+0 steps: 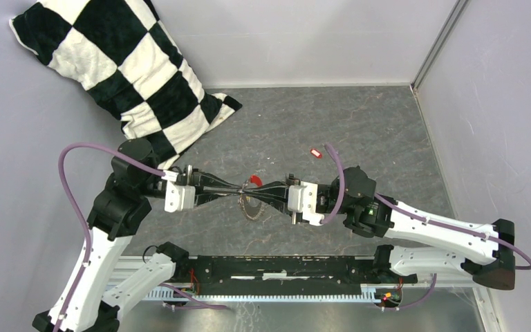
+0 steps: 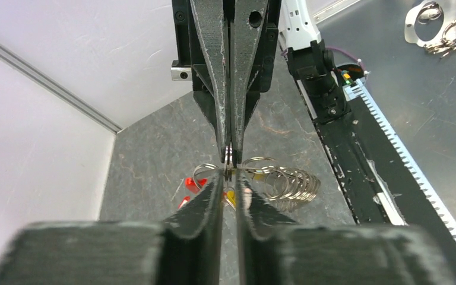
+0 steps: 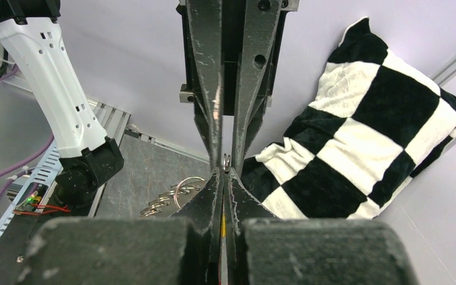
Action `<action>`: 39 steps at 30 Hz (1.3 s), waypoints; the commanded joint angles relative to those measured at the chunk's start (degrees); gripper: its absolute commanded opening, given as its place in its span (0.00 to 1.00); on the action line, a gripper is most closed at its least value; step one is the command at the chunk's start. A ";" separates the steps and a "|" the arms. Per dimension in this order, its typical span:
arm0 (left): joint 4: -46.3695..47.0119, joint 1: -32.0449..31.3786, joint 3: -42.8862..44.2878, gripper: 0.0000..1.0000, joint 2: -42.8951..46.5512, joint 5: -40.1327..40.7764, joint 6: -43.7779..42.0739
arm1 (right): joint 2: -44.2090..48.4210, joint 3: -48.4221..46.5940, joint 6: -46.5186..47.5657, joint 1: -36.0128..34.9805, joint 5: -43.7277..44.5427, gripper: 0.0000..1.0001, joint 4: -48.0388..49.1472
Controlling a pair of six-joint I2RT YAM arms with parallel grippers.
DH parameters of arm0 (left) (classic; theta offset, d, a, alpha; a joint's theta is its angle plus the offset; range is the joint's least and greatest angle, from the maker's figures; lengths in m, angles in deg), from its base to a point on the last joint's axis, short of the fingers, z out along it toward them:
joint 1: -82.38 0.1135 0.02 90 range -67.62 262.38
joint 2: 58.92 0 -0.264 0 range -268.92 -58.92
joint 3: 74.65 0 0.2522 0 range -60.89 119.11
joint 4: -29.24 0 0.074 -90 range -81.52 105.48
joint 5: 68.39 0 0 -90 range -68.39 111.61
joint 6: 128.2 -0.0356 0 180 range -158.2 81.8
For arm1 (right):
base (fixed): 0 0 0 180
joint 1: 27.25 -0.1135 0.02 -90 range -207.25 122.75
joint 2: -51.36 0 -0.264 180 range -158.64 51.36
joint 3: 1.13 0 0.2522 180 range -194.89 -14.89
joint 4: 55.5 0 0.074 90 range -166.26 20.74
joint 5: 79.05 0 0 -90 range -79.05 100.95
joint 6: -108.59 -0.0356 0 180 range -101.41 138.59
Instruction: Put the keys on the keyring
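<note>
1. The left hand (image 2: 229, 178), pinched almost shut, reaches in over the middle of the counter (image 1: 359, 124).
2. The keyring (image 2: 230, 158), seen edge-on, is clamped between both hands' tips, with the rest of the bunch hanging below.
3. The right hand (image 3: 224, 173), fully closed, grips it from the opposite side.
4. The red key (image 1: 316, 153) lies on the counter beyond.

Lab test enclosure: plain lilac walls (image 1: 318, 34), grey tabletop (image 1: 359, 124), arm-mount rail (image 1: 283, 266), checkered cushion (image 1: 124, 62).

The grey, stone-patterned table (image 1: 359, 117) carries a black-and-white checked pillow (image 1: 131, 76) in its far left corner, leaning against the wall, and a small red key (image 1: 315, 153) lying alone right of the middle; nearer the front, a bunch of metal keyrings (image 1: 252, 208) hangs above it.
</note>
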 commanded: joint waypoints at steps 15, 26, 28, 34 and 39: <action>0.74 -0.16 -0.68 0.32 0.95 0.72 -3.42 | 2.02 0.36 1.74 -0.64 -1.07 0.01 1.83; 0.76 -0.20 -0.29 0.08 0.27 -0.83 -2.25 | 0.97 -0.32 2.70 -1.35 -0.92 0.01 1.70; 0.77 -0.15 -0.32 0.09 0.32 -0.99 -2.09 | 0.85 -0.34 2.83 -1.41 -0.80 0.01 1.56; 0.83 -0.17 -0.51 0.12 0.72 -1.45 -2.12 | 0.63 -0.48 3.06 -1.70 -0.32 0.01 1.56; 0.70 -0.15 -0.64 0.02 0.72 -1.88 -2.98 | 0.54 -0.57 3.11 -1.90 -0.06 0.01 1.56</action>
